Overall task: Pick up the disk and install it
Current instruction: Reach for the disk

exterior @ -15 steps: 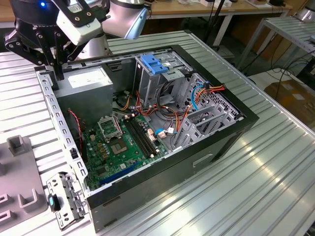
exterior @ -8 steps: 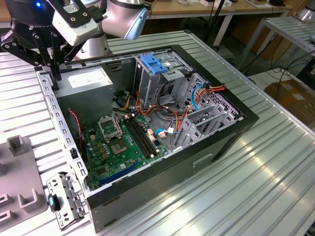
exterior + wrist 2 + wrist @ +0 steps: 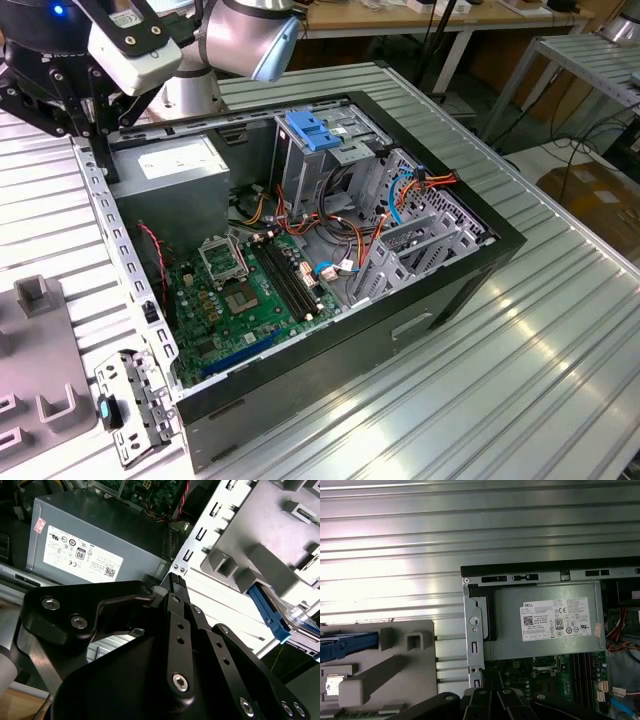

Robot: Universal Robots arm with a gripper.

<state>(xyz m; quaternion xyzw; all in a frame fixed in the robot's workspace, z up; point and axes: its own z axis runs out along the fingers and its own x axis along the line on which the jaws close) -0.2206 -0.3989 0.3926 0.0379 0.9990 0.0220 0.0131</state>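
Open PC case lying on its side on the ribbed metal table. The exterior view gives you the motherboard and cables inside it. The arm leans over the case's corner, with the gripper pointing down by the case rim, next to the power supply. The gripper's closed. Both wrist views pick up the grey fixture just outside the case, and the disk sits in it, blue bracket and all. The power supply has a white sticker with a barcode and certification marks.
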